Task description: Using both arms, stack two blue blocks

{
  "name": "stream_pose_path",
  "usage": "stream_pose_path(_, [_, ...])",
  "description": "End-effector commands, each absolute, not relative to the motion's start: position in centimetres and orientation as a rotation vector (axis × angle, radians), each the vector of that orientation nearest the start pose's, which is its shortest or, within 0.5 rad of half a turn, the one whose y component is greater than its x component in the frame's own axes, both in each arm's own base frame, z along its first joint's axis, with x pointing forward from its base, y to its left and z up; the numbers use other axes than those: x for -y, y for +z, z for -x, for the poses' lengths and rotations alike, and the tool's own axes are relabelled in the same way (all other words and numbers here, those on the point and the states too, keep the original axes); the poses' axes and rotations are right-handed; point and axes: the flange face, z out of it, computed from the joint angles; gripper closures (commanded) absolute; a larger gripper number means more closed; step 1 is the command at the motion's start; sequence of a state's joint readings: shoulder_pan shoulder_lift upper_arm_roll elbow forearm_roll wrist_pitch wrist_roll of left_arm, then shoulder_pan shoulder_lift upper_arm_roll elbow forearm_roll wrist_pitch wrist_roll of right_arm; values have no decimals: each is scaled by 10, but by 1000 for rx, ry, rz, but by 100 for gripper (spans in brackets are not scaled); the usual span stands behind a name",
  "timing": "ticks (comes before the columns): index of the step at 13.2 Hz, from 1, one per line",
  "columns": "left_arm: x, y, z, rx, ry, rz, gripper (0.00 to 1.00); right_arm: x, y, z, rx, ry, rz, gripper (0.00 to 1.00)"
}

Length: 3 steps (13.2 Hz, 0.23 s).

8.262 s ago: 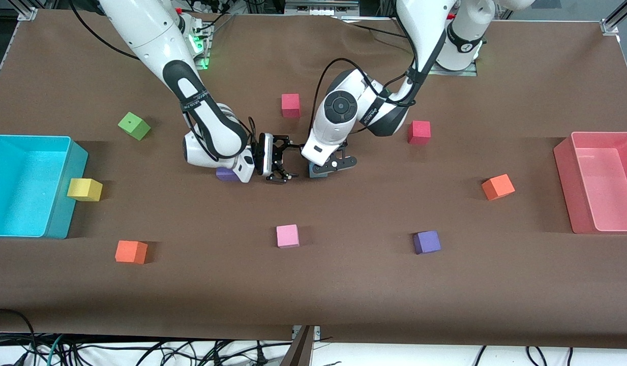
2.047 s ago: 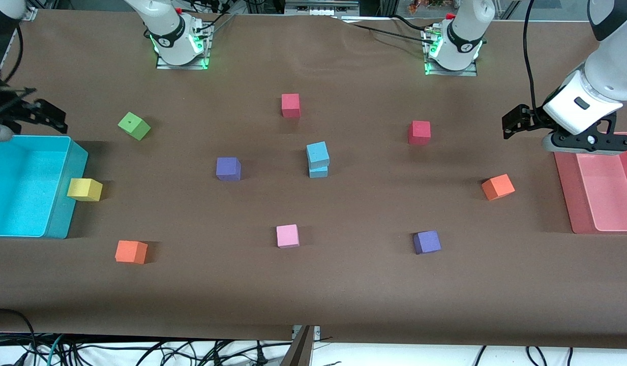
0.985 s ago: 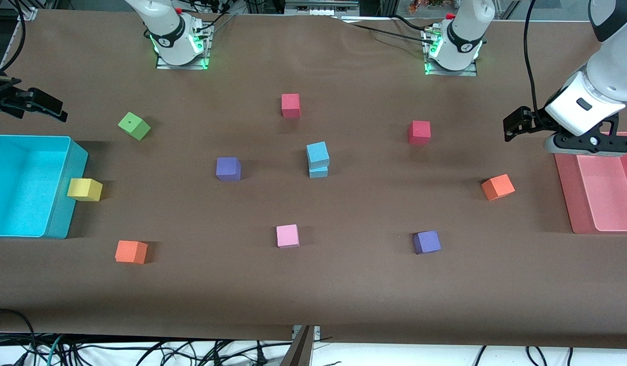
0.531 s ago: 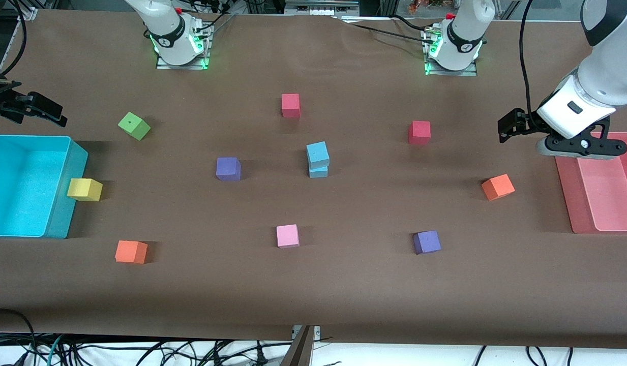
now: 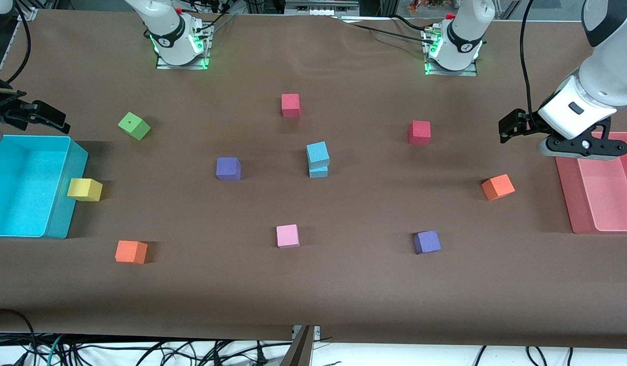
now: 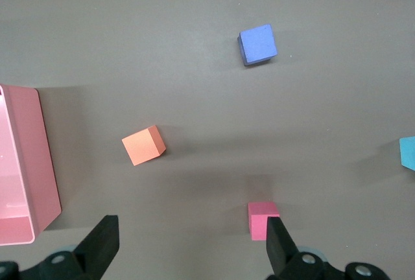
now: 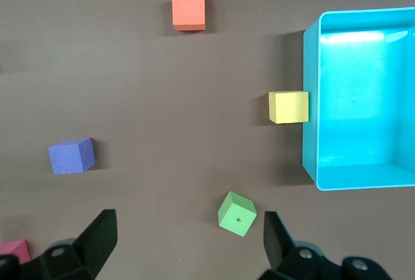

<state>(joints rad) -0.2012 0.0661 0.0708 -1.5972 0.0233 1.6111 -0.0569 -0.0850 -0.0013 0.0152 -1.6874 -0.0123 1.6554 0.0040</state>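
Both arms, which crowded over the table's middle some seconds ago, now hang far out at its two ends, and the two blue blocks (image 5: 318, 159) stand as a finished stack in the middle of the table, one cube on the other, the upper one turned slightly and overhanging a little. Nothing touches them.

The stack lies well apart from both grippers and roughly midway between them, so neither arm is clearly nearer; being cubes, the blocks have no long axis to line up with. The task looks complete, and any coming move is probably only a retreat.

The left gripper (image 5: 511, 126) hovers beside the pink bin (image 5: 565, 198), its fingers (image 6: 104, 244) spread and empty. The right gripper (image 5: 36, 114) hovers high up near the cyan bin (image 5: 69, 193), its fingers (image 7: 97, 238) likewise spread and holding nothing.

The blocks are matte foam with soft, square edges. Beside the stack, toward the right arm's end, sits a purple cube (image 5: 228, 169); nearer the front camera lies a pink cube (image 5: 287, 236). The table (image 5: 344, 295) is covered in a dull brown sheet.
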Motion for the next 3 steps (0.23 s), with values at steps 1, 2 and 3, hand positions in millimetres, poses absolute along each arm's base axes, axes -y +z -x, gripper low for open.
stream_pose_path(1, [74,583,-576,-131,58,3111,0,39,576,-558,-129,32,3149,0])
stream_pose_path(2, [74,583,-576,-128,59,3113,0,37,577,-558,-124,29,3149,0])
stream_pose_path(3, [74,583,-576,-128,59,3113,0,38,577,-558,-126,27,3149,0])
